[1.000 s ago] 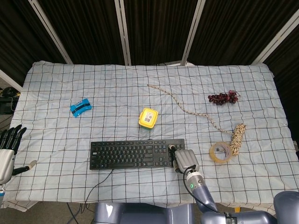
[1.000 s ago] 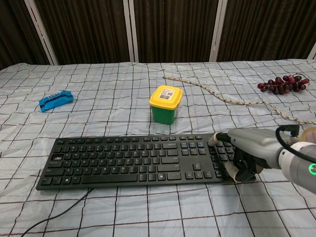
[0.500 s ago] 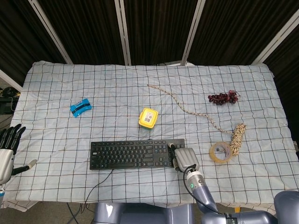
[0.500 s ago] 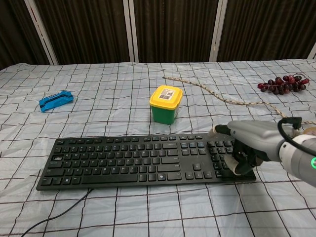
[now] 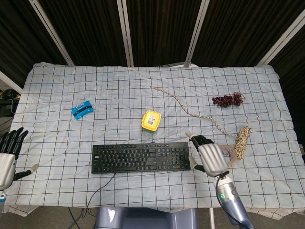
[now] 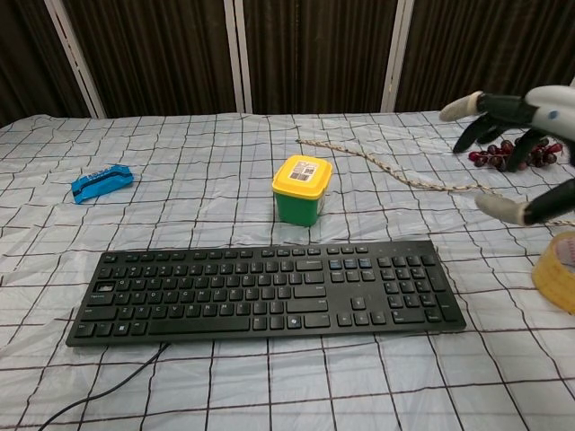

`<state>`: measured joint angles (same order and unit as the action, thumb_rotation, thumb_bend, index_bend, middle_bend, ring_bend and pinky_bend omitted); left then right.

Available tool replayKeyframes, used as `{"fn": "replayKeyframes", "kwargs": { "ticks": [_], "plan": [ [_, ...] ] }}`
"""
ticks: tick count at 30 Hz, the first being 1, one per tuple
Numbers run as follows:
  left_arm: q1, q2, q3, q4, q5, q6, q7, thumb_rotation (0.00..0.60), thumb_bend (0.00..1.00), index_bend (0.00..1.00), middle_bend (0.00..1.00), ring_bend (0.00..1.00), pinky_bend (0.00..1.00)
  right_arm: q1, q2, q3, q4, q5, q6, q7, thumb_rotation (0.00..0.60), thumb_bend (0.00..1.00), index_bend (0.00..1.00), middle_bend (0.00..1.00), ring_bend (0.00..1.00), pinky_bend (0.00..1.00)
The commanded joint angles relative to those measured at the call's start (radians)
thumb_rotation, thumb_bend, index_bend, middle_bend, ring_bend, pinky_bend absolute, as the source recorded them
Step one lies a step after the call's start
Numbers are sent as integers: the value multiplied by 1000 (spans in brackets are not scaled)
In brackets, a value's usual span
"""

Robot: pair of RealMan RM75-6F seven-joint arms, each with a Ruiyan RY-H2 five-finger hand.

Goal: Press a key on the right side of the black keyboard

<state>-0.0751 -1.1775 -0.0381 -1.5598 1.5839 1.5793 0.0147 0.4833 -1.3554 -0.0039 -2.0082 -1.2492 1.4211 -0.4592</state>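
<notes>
The black keyboard lies flat on the checked tablecloth near the table's front edge, its long side running 9 to 3 o'clock, with its cable trailing off toward 7 o'clock. The right hand hangs just off the keyboard's right end, at about 3 o'clock from it, fingers spread apart and holding nothing; in the chest view the same hand shows raised clear above the cloth, touching no key. The left hand sits at the far left table edge, well apart from the keyboard at its 9 o'clock, fingers extended and slightly apart, nothing in it. A yellow-lidded green container stands upright just beyond the keyboard at 12 o'clock. A blue packet lies toward 10 o'clock. A braided rope snakes from the table's middle toward 4 o'clock, ending in a tassel beside a roll of tape partly hidden by the right hand in the head view. A bunch of dark red grapes rests at 2 o'clock.
</notes>
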Motion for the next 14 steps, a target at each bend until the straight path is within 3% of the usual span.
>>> {"fn": "replayKeyframes", "kwargs": {
  "ticks": [1,6,14],
  "plan": [
    [1,-1,1,0,2,2,8,600,46,0,0,0,0,-81,93,-82,35,-156,71,56,600,225,9,2,0,55],
    [0,4,7,-2,0,-10,25,600,32,0,0,0,0,-135,128,-106,113,-239,141,51,600,103,0,0,0,0],
    [0,7,10,-1,7,-9,43,600,15,0,0,0,0,-243,160,-99,271,-280,285,152,600,72,0,0,0,0]
  ]
}}
